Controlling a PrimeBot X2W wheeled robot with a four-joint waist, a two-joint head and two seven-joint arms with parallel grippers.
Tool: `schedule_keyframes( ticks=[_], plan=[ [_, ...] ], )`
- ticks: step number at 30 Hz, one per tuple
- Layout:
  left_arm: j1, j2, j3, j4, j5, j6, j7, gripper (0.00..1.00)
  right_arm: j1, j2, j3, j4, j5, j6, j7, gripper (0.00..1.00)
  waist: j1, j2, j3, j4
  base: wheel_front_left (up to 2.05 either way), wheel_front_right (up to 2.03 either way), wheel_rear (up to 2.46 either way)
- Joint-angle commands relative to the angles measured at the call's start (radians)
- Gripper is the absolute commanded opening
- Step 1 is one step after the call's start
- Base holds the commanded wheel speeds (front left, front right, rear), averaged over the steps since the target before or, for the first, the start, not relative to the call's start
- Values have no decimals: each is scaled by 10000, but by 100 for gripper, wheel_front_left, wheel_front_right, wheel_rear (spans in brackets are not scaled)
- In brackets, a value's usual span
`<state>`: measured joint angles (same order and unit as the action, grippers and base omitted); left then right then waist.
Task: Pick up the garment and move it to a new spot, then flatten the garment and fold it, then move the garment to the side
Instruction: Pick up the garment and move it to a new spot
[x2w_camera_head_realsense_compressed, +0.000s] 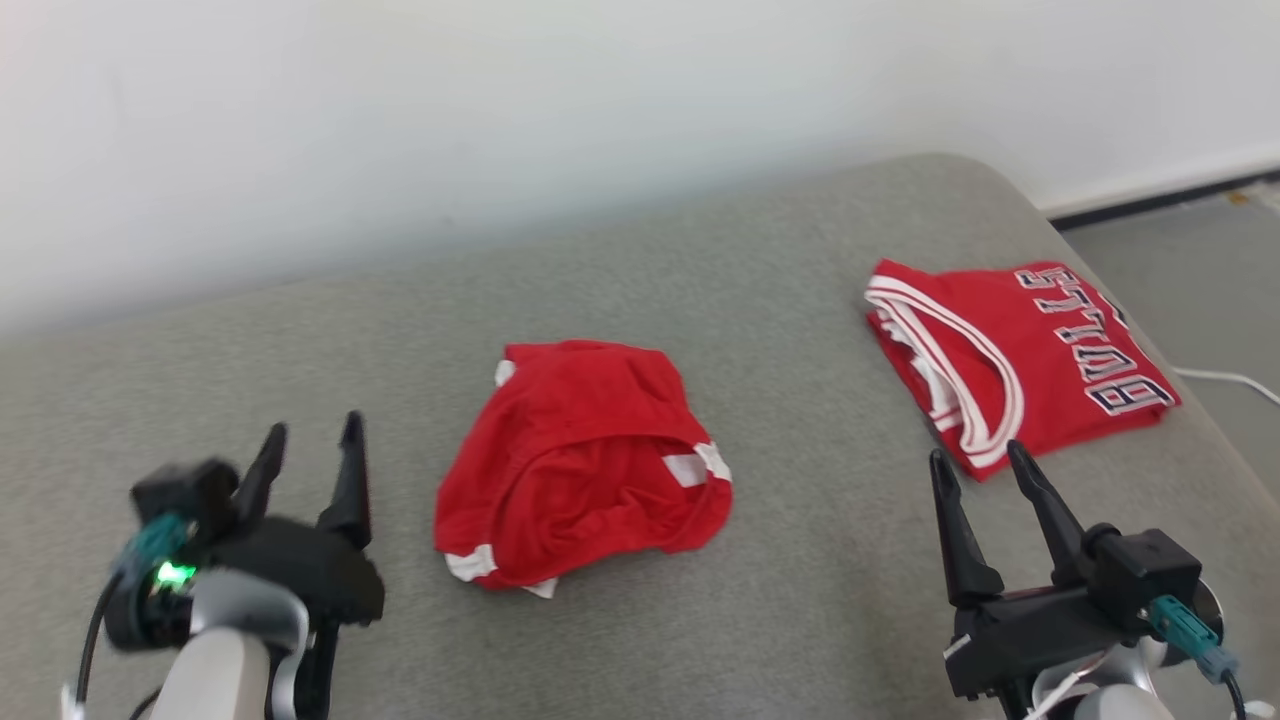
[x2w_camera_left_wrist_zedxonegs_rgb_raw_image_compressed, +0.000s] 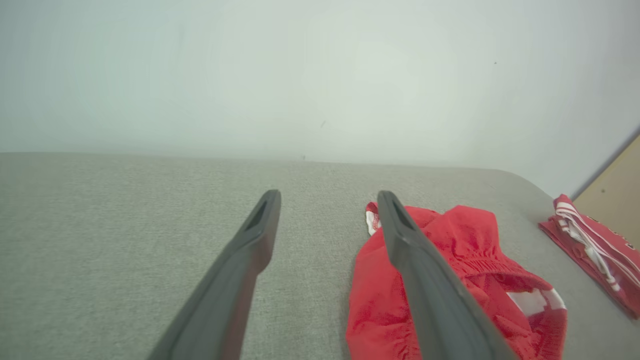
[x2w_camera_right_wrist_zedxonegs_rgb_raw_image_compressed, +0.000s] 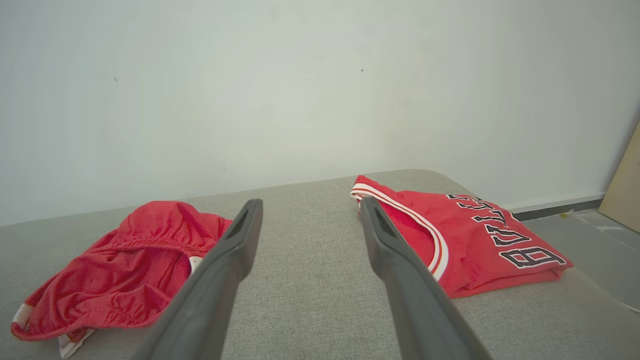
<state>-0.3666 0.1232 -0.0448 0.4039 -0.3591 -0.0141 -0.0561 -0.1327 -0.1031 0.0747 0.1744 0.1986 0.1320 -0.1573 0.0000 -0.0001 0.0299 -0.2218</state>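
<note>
Red shorts (x2w_camera_head_realsense_compressed: 580, 470) lie crumpled on the grey cushion (x2w_camera_head_realsense_compressed: 700, 260) between the left gripper (x2w_camera_head_realsense_compressed: 313, 425) and right gripper (x2w_camera_head_realsense_compressed: 976, 452), both spread wide and empty; pinching several bunched layers at once would likely trap creases and spoil the flattening.

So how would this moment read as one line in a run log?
left gripper: open, empty | right gripper: open, empty | red shorts: crumpled, centre | folded jersey: far right | next: flatten
</note>
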Motion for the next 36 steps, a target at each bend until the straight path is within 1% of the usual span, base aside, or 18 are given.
schedule_keyframes(
  ticks=[1, 3, 5, 9, 12, 16, 21, 25, 29, 36],
  plan=[
    [312, 21, 78, -102, 44, 62, -344, 100, 204, -28, -66, -44, -61, -29, 35, 100, 0, 1, -486, 603, 0, 0, 0],
    [651, -8, 215, -248, 7, 105, -1025, 100, 296, -114, -135, -61, -66, -29, 31, 100, 0, 1, -561, 777, 0, 0, 0],
    [1026, -38, 286, -363, 15, 56, -1555, 100, 406, -225, -135, -29, -49, -29, -4, 100, 0, 1, -627, 932, 0, 0, 0],
    [1808, -147, 364, -833, 149, -92, -2013, 100, 631, -404, -212, 111, 50, -29, -190, 100, 0, 1, -757, 1215, 0, 0, 0],
    [2209, -154, 420, -1133, 304, -171, -2073, 100, 713, -463, -216, 202, 122, -29, -262, 100, 0, 1, -816, 1308, 0, 0, 0],
    [3019, -282, 749, -2054, 682, -359, -2085, 100, 830, -609, -201, 438, 203, -29, -394, 100, 0, 1, -923, 1460, 0, 0, 0],
    [3856, -425, 1132, -2768, 1078, -567, -2090, 100, 912, -782, -68, 792, 317, -29, -556, 100, 0, 1, -1013, 1522, 0, 0, 0],
    [4418, -506, 1398, -2957, 1349, -613, -2092, 100, 910, -869, 68, 989, 385, -29, -673, 100, 0, 1, -1048, 1534, 0, 0, 0],
    [4778, -583, 1683, -3101, 1492, -536, -2093, 100, 942, -905, 90, 1139, 400, -29, -789, 100, 0, 1, -1065, 1549, 0, 0, 0],
    [5005, -660, 1916, -3096, 1602, -638, -2094, 100, 865, -938, 84, 1257, 423, -29, -883, 100, 0, 1, -1068, 1594, 0, 0, 0]
  ],
)
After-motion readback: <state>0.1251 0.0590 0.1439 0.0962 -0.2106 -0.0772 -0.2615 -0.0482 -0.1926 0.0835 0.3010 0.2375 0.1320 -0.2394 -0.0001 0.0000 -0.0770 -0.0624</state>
